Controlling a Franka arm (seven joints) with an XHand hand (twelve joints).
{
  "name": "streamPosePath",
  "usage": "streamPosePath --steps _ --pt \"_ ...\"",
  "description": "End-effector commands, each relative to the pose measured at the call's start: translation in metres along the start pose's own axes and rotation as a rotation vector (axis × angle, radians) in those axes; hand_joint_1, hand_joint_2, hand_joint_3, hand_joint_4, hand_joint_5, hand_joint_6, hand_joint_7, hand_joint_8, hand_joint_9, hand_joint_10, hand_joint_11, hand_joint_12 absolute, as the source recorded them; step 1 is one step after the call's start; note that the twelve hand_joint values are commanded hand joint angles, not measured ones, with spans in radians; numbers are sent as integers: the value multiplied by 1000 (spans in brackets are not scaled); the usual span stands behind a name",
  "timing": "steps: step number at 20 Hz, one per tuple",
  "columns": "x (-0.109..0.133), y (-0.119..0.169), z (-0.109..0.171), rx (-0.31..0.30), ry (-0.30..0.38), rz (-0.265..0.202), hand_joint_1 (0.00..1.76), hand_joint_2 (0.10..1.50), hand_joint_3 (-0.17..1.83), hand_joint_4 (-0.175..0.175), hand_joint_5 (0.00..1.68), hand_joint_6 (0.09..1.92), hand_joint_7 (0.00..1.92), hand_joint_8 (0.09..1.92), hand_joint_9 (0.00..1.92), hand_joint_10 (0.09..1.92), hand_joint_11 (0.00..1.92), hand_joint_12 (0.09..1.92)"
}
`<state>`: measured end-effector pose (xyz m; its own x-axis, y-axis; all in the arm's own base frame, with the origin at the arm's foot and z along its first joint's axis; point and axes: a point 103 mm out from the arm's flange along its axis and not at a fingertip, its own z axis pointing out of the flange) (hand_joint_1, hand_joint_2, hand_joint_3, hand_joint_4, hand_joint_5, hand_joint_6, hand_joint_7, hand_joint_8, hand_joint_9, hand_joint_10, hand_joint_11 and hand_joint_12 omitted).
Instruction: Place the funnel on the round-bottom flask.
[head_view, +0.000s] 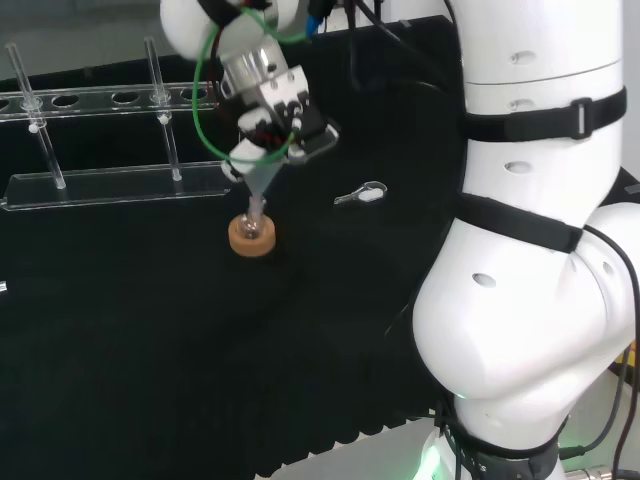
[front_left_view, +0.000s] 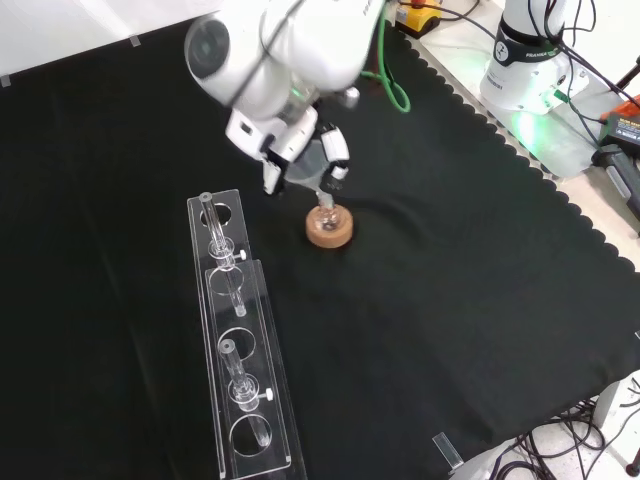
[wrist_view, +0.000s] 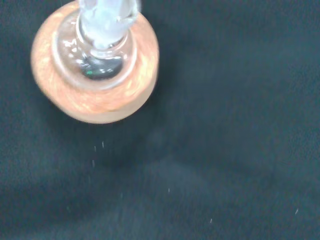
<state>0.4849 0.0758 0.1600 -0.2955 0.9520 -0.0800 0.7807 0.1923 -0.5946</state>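
Note:
A small clear round-bottom flask (head_view: 253, 229) sits on a cork ring stand (head_view: 251, 240) in the middle of the black cloth. The hand (head_view: 283, 118) hangs just above it, fingers curled round a clear funnel (head_view: 260, 177) whose stem points down into the flask's neck. In the front view the hand (front_left_view: 290, 140) holds the funnel (front_left_view: 312, 165) over the cork ring (front_left_view: 329, 228). The wrist view looks down on the flask (wrist_view: 100, 62) in its cork ring (wrist_view: 112, 105), with the funnel stem (wrist_view: 106, 17) at its mouth.
A clear plastic tube rack (head_view: 110, 140) stands behind and left of the flask in the head view, and the rack (front_left_view: 240, 350) holds tubes in the front view. A small clear spoon-like piece (head_view: 362, 196) lies right of the flask. The arm's white links (head_view: 540, 250) rise at right.

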Motion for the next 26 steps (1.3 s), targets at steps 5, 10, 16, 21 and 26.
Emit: streamPosePath --steps 5,10,16,21,26 --pt "7 1 -7 -128 -119 91 513 956 759 -175 717 1920 1187 1920 1401 1736 1570 1264" --pt "20 -3 -7 -124 -168 96 505 960 759 -175 719 1920 1187 1920 1398 1734 1569 1271" --pt "18 -9 -5 -123 -192 135 489 964 763 -175 719 1920 1184 1920 1401 1721 1566 1273" --pt "16 -11 -2 -80 -198 170 364 944 768 -175 644 1849 1150 1885 1395 1626 1534 1226" --pt "13 -16 -7 -86 -159 183 17 711 662 -175 205 532 703 1201 932 966 1074 1159"
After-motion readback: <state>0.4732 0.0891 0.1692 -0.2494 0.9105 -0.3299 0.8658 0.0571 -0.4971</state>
